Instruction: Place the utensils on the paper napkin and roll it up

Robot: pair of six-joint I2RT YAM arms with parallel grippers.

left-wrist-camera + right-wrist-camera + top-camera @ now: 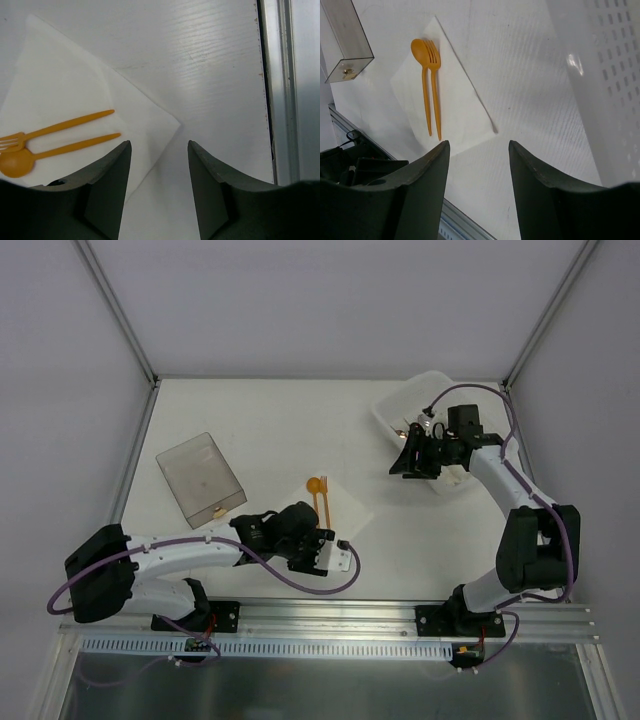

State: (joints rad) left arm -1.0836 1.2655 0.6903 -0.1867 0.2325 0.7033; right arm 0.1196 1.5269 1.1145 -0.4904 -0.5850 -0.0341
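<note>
Left pincer (159,146), two utensils (70,123), one napkin (60,80)

Overhead from behind — both wrist views on napkin (65,75), left seemingly nearer

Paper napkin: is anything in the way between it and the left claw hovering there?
Nothing visible is. The left gripper hangs right above the paper napkin at its edge, jaws apart. The orange fork and spoon lie farther in on the sheet, clear of the jaws.
</note>
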